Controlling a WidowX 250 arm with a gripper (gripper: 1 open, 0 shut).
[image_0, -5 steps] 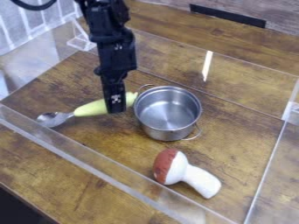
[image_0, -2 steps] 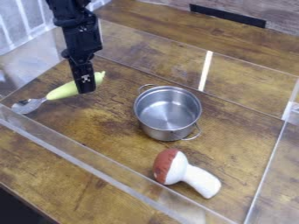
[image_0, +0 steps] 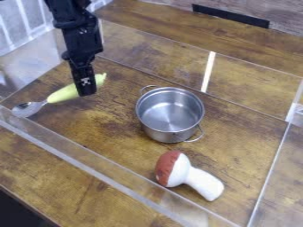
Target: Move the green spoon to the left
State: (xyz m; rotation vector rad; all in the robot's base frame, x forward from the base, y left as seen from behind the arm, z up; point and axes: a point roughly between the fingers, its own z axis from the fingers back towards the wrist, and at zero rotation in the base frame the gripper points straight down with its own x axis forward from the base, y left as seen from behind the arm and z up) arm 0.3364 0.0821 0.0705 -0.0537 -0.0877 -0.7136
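Observation:
The green spoon (image_0: 59, 91) has a yellow-green handle and a silver bowl (image_0: 27, 108). It lies at the left of the wooden table, bowl pointing toward the clear front wall. My black gripper (image_0: 85, 88) comes down from above and its fingers are closed on the right end of the spoon's handle. Whether the spoon rests on the wood or hangs just above it cannot be told.
A steel pot (image_0: 169, 113) stands at the middle of the table. A toy mushroom (image_0: 186, 174) with a brown cap lies at the front right. Clear acrylic walls (image_0: 106, 173) run around the work area.
Over the last second my gripper carried the spoon from beside the pot to the left side. Since the later earlier frame it has barely moved.

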